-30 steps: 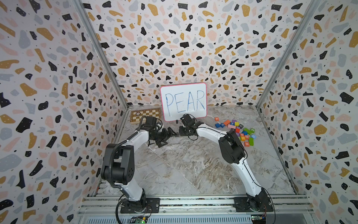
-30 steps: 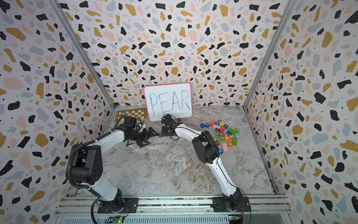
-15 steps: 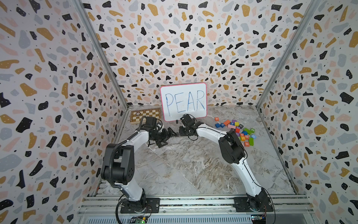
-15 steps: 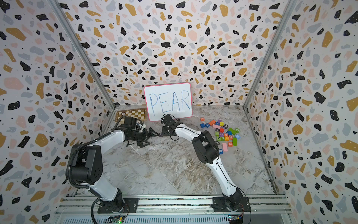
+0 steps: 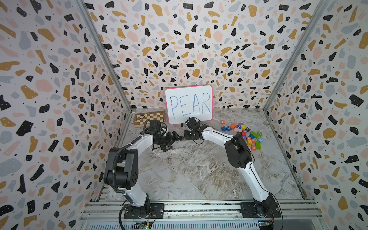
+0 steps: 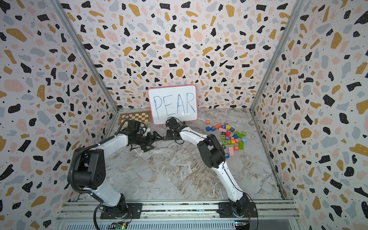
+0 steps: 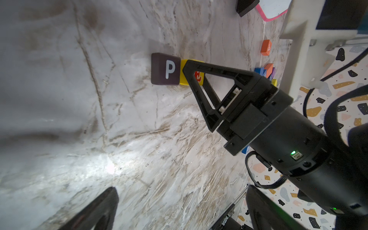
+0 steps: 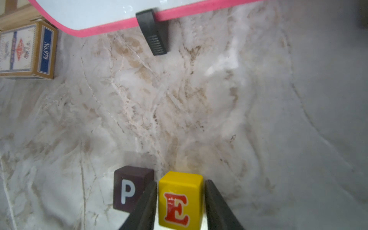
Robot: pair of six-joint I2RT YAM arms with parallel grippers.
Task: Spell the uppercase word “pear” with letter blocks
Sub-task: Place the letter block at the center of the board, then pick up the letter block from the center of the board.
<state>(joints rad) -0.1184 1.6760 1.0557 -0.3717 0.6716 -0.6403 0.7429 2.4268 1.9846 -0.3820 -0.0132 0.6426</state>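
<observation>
The small yellow cube with a red E [image 8: 180, 199] sits at far centre of the marble-patterned desk [image 8: 199, 99], just right of the black cube with a white P [image 8: 129, 189]. The right hand [image 8: 180, 182] straddles it, close against its side faces; whether it pinches, I cannot tell. The left hand [image 7: 181, 189] gapes empty. The E cube looks light, rigid and glossy, so it is best gripped squarely on opposite flat faces.

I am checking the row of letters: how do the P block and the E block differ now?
Colour: the P block is black with a white letter; the E block is yellow with a red letter. State: the E block sits between the fingers of the right claw; the P block stands free beside it. Both are cubes on the table, letters up, side by side.
</observation>
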